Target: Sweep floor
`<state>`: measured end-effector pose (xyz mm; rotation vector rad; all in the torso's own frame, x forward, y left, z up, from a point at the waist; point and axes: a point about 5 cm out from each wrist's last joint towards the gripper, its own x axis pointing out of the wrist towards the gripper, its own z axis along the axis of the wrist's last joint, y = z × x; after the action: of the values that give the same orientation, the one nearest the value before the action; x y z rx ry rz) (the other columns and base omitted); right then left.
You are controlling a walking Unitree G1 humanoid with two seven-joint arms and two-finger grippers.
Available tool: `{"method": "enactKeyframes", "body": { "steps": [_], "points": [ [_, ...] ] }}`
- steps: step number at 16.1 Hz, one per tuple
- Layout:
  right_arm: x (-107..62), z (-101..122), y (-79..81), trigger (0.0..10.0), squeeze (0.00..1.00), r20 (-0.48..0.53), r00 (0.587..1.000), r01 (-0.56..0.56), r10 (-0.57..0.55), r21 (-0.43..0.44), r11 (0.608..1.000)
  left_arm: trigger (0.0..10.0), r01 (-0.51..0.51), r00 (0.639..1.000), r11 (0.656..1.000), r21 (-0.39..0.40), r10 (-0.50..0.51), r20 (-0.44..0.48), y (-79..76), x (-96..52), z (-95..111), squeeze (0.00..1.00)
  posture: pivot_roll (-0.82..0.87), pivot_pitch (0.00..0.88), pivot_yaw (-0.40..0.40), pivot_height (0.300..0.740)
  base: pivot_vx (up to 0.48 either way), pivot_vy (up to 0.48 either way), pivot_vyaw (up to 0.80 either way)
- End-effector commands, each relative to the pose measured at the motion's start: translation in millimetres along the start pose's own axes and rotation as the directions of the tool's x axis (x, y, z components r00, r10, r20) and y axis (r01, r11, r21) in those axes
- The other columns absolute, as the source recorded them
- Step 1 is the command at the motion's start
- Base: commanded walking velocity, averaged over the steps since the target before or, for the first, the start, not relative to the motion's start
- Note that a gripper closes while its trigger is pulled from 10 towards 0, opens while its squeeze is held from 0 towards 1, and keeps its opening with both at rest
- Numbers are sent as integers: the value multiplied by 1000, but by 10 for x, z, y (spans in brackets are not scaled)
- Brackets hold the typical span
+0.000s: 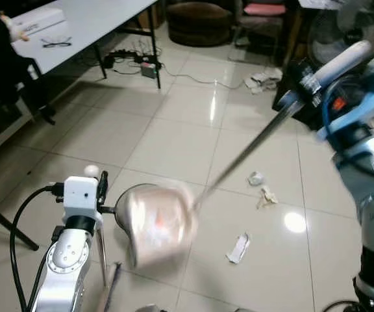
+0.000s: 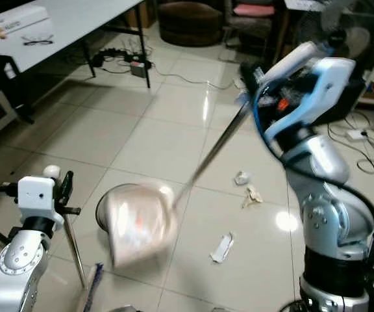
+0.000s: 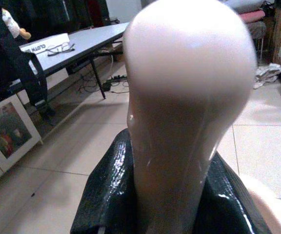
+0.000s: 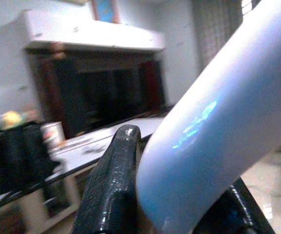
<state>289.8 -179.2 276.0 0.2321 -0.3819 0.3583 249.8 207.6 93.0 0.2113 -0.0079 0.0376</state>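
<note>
Your right gripper (image 2: 265,75) is raised high on the right, clenched around the pale top of a long handle (image 4: 213,126), whose dark thin shaft (image 2: 210,153) slants down to the blurred pinkish dustpan (image 2: 138,224) hanging above the tiled floor (image 2: 161,140). Your left gripper (image 1: 99,188) sits low on the left, grasping the rounded pale end of a second handle (image 3: 189,97); its thin rod (image 2: 73,250) drops toward the broom head (image 2: 91,289) at the frame's bottom edge. Behind the scene you have a white desk (image 1: 89,23) at upper left, carrying a pair of glasses (image 1: 57,43). Right of the dustpan, crumpled paper scraps lie on the tiles: a flat strip (image 2: 222,247) nearest you, and two smaller wads (image 2: 252,195) (image 2: 241,177) beyond it.
</note>
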Motion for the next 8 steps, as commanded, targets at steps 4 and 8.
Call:
{"method": "enactKeyframes", "body": {
  "steps": [4, 8],
  "points": [
    [207, 87, 31, 10000, 0, 94, 992, 84, -87, 28, 996, 10000, 30, 997, 999, 29, -32, 76, -80, 37, 219, 0, -48, 0, 61, 740, 305, 0, 0],
    [240, 42, -22, 10000, 0, 101, 987, 117, -126, 87, 989, 10000, 20, 997, 999, 24, -22, 73, -79, 9, 234, 0, -34, 0, 56, 740, 391, 0, 497]
  ]
}}
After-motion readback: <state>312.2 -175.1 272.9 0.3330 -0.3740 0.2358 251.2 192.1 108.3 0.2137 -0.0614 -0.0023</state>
